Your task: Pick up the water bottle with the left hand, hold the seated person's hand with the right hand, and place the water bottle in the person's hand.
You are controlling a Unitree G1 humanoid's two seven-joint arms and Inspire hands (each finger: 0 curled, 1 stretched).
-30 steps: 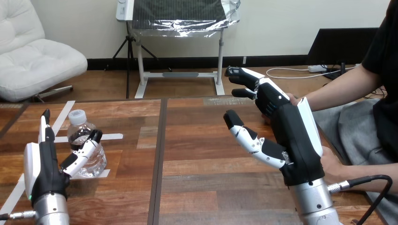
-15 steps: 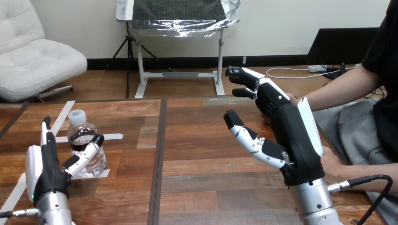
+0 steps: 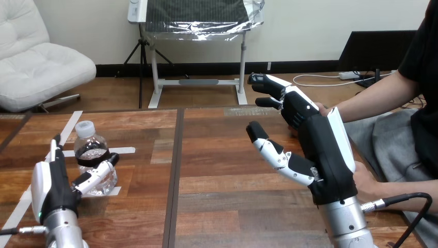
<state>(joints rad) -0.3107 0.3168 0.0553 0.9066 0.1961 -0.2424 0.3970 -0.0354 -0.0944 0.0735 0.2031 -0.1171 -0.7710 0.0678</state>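
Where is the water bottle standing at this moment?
In the head view, the water bottle stands upright at the left of the table, on white tape, close beside the left hand.

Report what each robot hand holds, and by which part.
Nothing held. Left robot hand is open beside the water bottle, thumb across its lower body; right robot hand is open beside the person's hand.
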